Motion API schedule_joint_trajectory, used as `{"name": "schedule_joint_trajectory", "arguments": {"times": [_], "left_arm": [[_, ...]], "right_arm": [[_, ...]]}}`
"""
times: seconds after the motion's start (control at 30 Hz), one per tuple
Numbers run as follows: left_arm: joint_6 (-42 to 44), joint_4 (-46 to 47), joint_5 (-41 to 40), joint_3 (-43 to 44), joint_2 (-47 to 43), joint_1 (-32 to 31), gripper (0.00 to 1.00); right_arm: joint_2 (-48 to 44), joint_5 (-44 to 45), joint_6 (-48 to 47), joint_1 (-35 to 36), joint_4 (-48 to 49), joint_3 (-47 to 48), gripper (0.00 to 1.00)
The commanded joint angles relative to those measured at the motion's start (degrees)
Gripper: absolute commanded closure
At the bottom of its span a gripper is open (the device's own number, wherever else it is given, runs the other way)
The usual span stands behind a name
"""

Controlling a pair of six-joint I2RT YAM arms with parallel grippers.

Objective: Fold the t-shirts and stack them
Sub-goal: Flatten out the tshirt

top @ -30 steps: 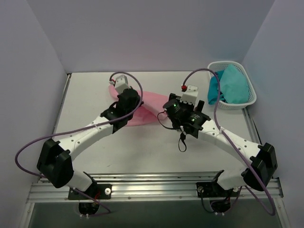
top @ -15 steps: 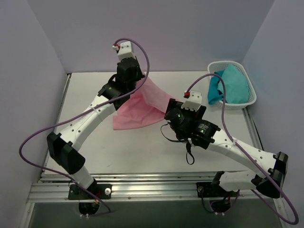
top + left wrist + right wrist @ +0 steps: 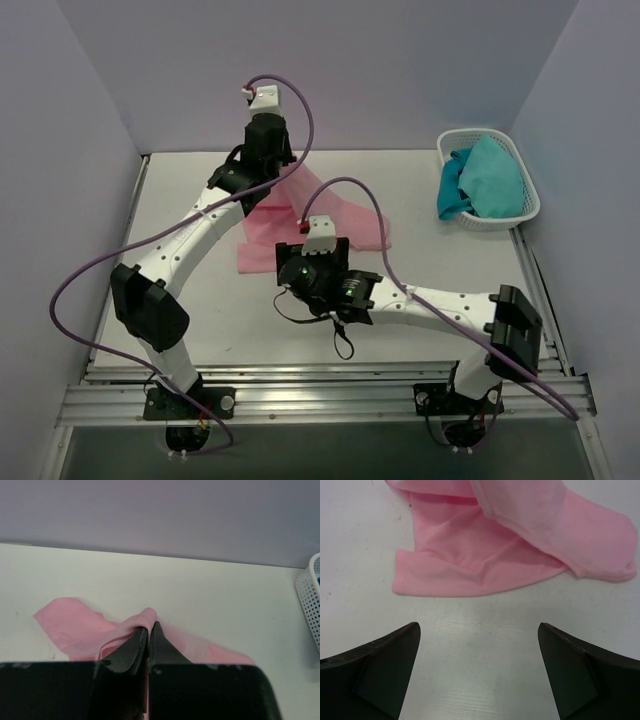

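Pink t-shirt (image 3: 345, 222) lies crumpled on the counter (image 3: 450, 265), left of the white basket (image 3: 527, 203) and well apart from it. The left pincer (image 3: 150, 628) is pressed together, pinching a raised fold of the shirt. The right pincer (image 3: 477, 628) is spread wide over bare counter, farther from the basket, with nothing between its fingers.

Left arm (image 3: 200, 228) and right arm (image 3: 440, 300): white links, black joint housings. A purple cable (image 3: 312, 130) loops along each. White wrist camera blocks (image 3: 265, 99) carry red tabs. Green indicator (image 3: 306, 268) lit on right wrist. Claw fingers (image 3: 131, 652) dark, matte.
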Motion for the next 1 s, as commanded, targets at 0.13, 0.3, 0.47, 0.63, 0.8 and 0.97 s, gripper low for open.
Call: {"name": "schedule_joint_trajectory", "arguments": {"times": [0.13,0.3,0.47,0.63,0.8,0.97], "left_arm": [[2.1,-2.8,8.3,4.0,-0.7,4.4,0.98],[2.2,-7.3,14.2,9.2,0.5,4.6,0.98],[5.1,-17.5,23.3,25.0,7.4,4.4,0.98],[7.5,-28.8,23.6,42.5,13.2,4.1,0.98],[7.8,-29.2,28.2,43.1,10.4,4.0,0.98],[6.1,-34.1,29.8,51.0,9.4,3.5,0.98]], "right_arm": [[10.2,-3.1,-6.3,-0.6,15.3,2.9,0.0],[22.0,-12.7,-14.3,-4.3,33.1,5.9,0.0],[37.8,-19.0,-16.6,-6.1,34.3,21.0,0.0],[43.7,-22.9,-18.2,-6.4,37.3,26.8,0.0],[48.3,-25.0,-20.5,-7.1,39.2,31.7,0.0],[53.9,-24.3,-23.2,-7.5,35.9,40.2,0.0]]}}
